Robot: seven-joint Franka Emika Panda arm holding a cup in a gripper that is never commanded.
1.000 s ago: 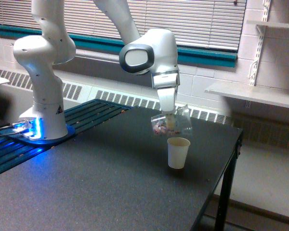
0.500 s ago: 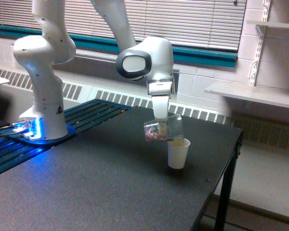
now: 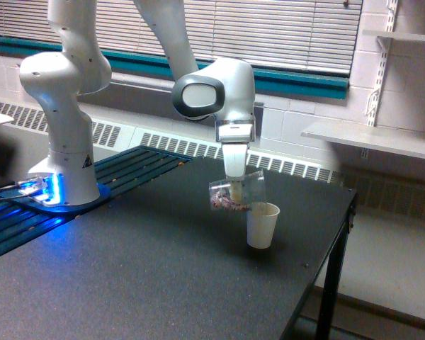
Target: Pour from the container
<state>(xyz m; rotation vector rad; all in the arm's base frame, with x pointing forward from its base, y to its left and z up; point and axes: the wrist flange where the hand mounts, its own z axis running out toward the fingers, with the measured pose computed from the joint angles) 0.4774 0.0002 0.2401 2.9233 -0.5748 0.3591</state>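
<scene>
The end effector (image 3: 235,190) grips the clear plastic cup (image 3: 236,194) – tipped on its side, brownish-pink bits inside – its mouth just above the white paper cup (image 3: 261,225) on the dark table (image 3: 127,283).

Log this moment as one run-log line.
phase: pouring | gripper: shut on clear cup, tipped on its side | contents: brownish-pink bits inside | target: paper cup upright on table, just below
</scene>
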